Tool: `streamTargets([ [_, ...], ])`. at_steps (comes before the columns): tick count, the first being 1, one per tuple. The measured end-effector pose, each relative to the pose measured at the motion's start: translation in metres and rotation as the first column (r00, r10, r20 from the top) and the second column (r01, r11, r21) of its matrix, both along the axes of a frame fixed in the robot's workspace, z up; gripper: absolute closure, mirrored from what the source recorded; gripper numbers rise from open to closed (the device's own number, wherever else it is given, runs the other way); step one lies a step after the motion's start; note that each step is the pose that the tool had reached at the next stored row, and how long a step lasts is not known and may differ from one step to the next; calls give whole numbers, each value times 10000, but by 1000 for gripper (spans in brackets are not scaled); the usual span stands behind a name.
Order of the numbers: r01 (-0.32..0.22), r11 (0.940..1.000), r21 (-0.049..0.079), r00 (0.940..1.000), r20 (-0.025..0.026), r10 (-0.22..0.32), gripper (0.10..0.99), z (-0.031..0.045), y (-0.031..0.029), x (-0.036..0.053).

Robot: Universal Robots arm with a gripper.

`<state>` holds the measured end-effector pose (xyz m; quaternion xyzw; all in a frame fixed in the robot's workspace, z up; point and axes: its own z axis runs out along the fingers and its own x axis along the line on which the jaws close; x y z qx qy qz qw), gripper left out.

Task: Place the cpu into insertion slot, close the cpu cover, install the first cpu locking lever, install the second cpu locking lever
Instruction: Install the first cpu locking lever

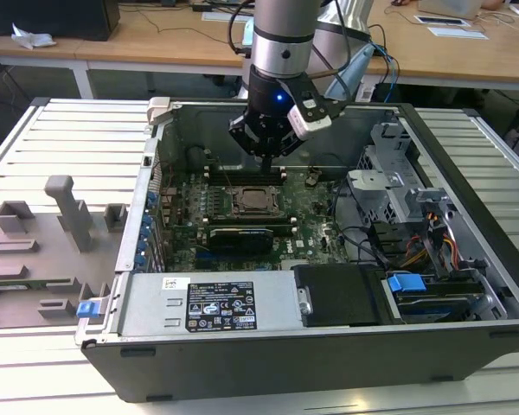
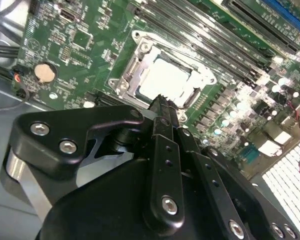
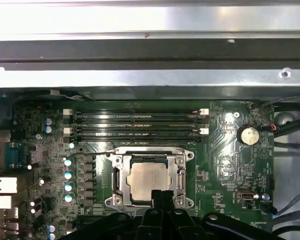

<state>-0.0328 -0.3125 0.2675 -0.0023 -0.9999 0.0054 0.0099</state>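
Now hovering just above the cpu [image 3: 147, 182] with tool [image 3: 163, 194] pinched narrow, empty; seated in insertion slot [image 3: 122, 182]; framed by lowered cpu cover [image 3: 150, 151].

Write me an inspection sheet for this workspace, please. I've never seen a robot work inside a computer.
Surface: pale slatted table carrying an open computer case.
Job's things: cpu sits in the insertion slot; cpu cover lies flat over it, framing it.
Clutter: grey fixture blocks on the table at the exterior view's left.
Grippers: gripper shut, holding nothing, tips at the cover's edge; contact unclear.
Cables: coloured wires inside the case at the exterior view's right.
Surroundings: wooden desks behind the table.
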Motion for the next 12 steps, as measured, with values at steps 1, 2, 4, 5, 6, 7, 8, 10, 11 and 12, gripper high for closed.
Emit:
streamTargets([
  [1,-1,10000,0,10000,0,1,980,-1,0,-79],
  [2,0,10000,0,10000,5,0,980,-1,0,-147],
  [4,0,10000,-1,10000,15,0,980,-1,0,-218],
  [5,0,10000,-1,10000,23,0,980,-1,0,-268],
  [6,0,10000,-1,10000,31,0,980,-1,0,-309],
  [7,1,10000,-1,10000,35,-1,980,-1,0,-348],
  [8,-1,10000,-1,10000,36,1,980,-1,0,-384],
  [10,0,10000,-1,10000,36,0,980,-1,0,-443],
  [11,0,10000,0,10000,37,0,980,-2,0,-456],
  [12,0,10000,0,10000,37,0,980,-2,0,-474],
])
